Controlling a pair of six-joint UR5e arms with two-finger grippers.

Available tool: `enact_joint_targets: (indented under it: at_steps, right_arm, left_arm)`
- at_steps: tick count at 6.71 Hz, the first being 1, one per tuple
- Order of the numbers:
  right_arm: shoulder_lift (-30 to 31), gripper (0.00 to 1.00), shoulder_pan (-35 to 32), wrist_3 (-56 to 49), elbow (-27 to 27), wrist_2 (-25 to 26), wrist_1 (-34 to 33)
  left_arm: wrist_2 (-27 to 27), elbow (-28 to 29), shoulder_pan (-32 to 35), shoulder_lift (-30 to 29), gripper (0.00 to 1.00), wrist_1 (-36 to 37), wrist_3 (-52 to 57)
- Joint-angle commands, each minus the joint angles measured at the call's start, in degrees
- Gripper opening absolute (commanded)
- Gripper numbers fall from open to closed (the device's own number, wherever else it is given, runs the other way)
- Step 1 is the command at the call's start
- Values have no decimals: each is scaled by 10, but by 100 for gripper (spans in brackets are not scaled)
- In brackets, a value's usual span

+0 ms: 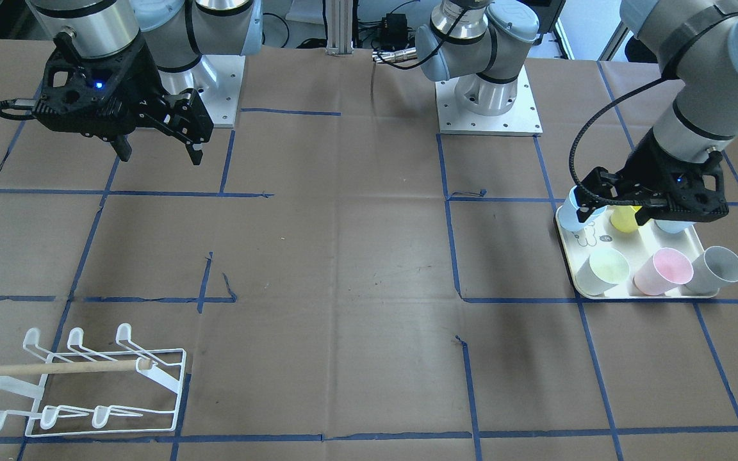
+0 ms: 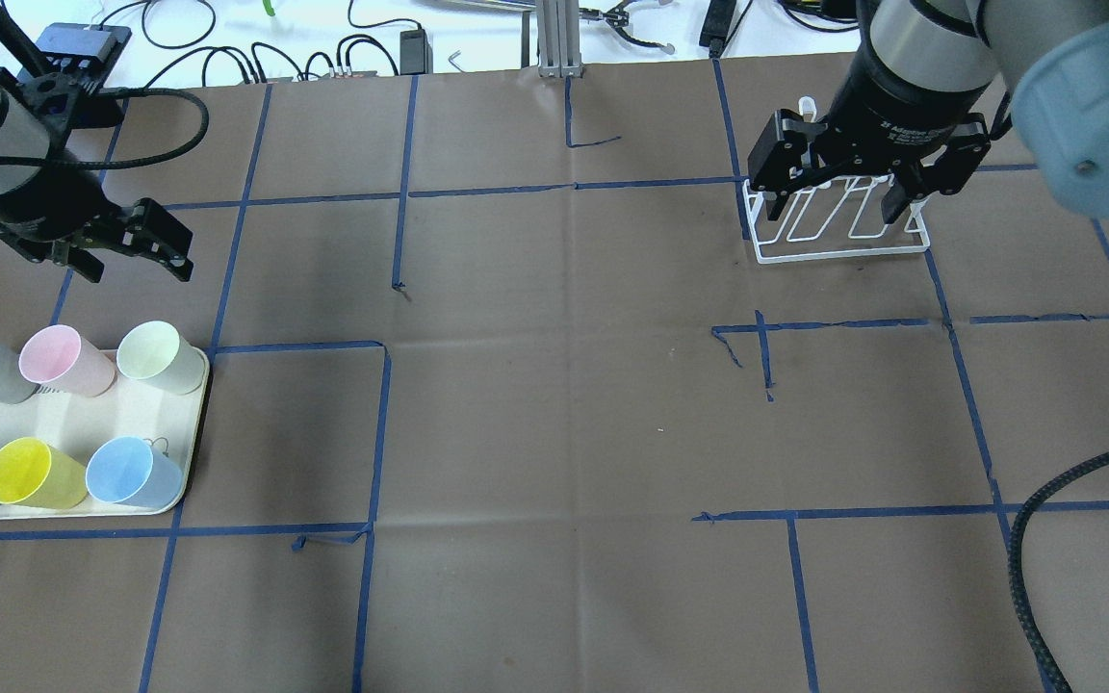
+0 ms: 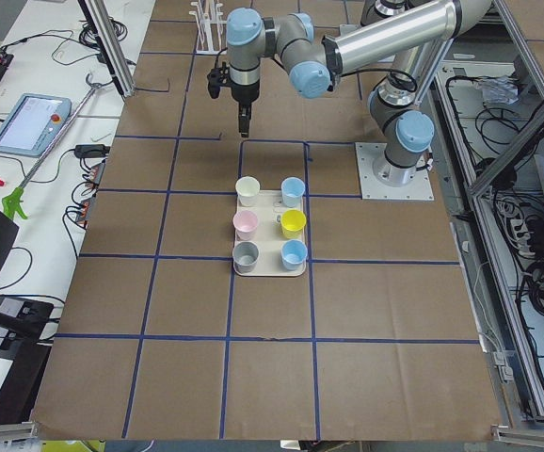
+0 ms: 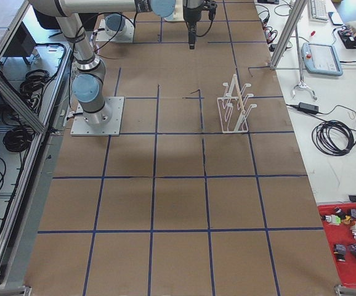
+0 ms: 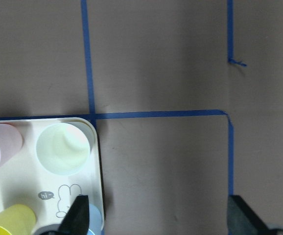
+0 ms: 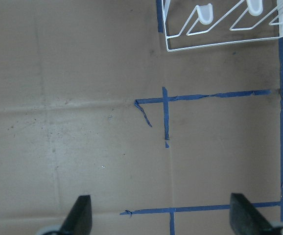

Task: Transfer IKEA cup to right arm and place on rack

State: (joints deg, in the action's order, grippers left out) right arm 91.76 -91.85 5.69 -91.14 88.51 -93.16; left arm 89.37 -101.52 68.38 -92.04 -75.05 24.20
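Both grippers stand open and empty: my left gripper (image 2: 136,269) hangs just off a corner of the cream rabbit-print tray (image 2: 73,423) holding six upright tapered plastic cups (image 2: 158,354), my right gripper (image 2: 834,207) above bare table beside the small white wire rack (image 1: 106,384) with its wooden dowel (image 1: 55,369). Cups judged light, thin-walled, stiff, slick; best pinched across the wall at the rim, one finger inside, body left free for hand-over. Left wrist view puts one fingertip (image 5: 79,218) over the light blue cup (image 5: 95,220), probably the target though cut off there; overhead shows all six, and the front view shows the rack whole, which overhead half hides behind my right gripper.
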Motion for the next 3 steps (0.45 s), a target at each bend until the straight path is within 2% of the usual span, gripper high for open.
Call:
enact_joint_targets:
  at_steps: [1, 3]
  right_arm:
    - [-1, 100, 0, 0, 0, 1, -1]
    - [-1, 100, 0, -1, -1, 1, 3]
  left_arm:
    - [-1, -42, -40, -11, 100, 57, 40]
    - [0, -103, -40, -42, 100, 169, 42]
